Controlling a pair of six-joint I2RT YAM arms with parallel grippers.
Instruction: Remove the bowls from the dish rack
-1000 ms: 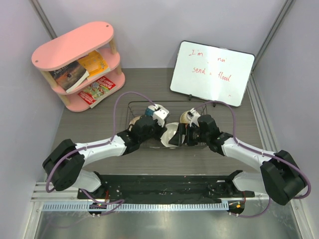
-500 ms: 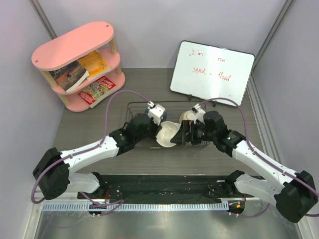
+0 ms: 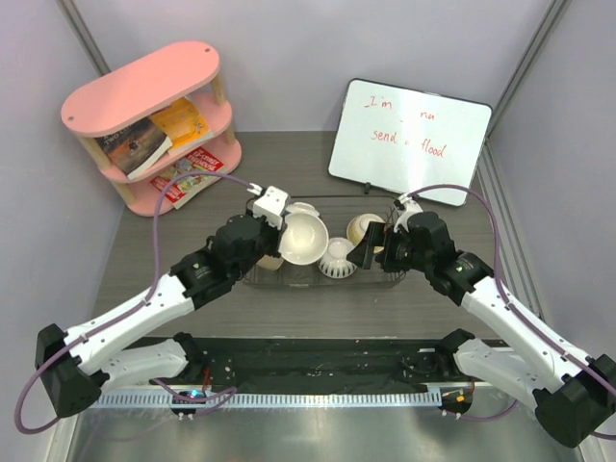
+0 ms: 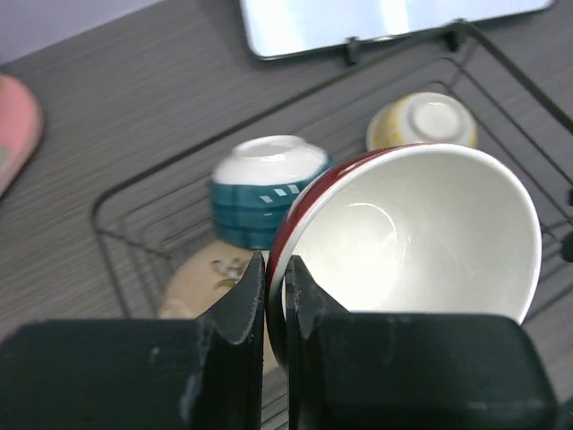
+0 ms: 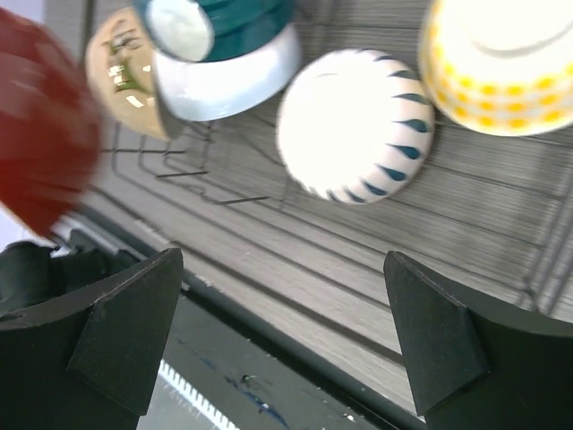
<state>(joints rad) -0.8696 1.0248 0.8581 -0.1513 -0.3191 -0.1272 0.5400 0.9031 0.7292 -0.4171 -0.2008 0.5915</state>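
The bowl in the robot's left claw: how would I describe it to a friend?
Find the black wire dish rack in front of the whiteboard. Over it, the left gripper pinches one bowl by the rim, tilted. It alone is red outside and plain white inside.

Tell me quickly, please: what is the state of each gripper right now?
Left gripper: closed on the rim of the red bowl.
Right gripper: open, holding nothing.
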